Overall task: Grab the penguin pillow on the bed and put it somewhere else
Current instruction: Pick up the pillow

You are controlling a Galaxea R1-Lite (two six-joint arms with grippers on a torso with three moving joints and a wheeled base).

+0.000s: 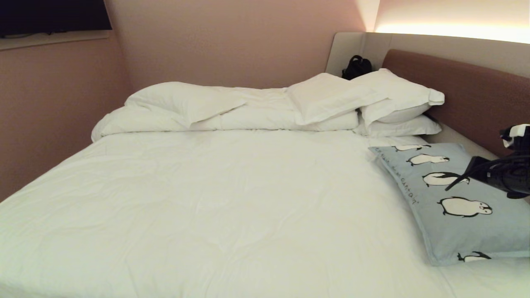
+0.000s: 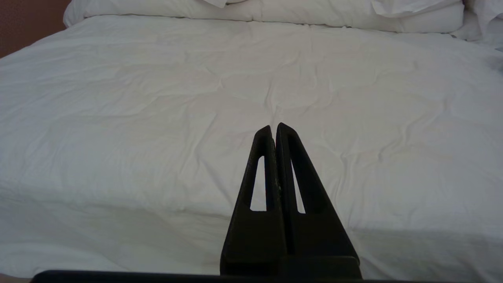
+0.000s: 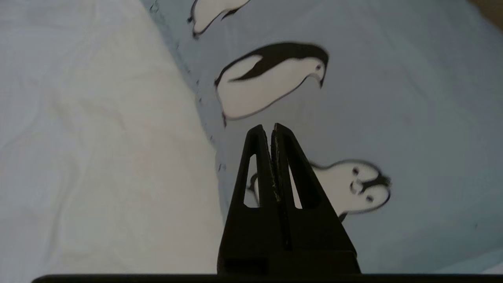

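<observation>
The right gripper (image 3: 272,127), jaws pressed together, hangs above the penguin pillow (image 3: 393,98) with open air beneath its tips. Beside them lies bare white sheet (image 3: 98,137); nothing stands between tips and pillow.

Penguin pillow (image 1: 463,223) cut off rt.

Warm dim room, glowing strip above headboard (image 1: 455,87), blurred penguin prints

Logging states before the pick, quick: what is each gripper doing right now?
Left gripper: closed, empty, over the bare white sheet.
Right gripper: closed, holding nothing, above the penguin pillow.
</observation>
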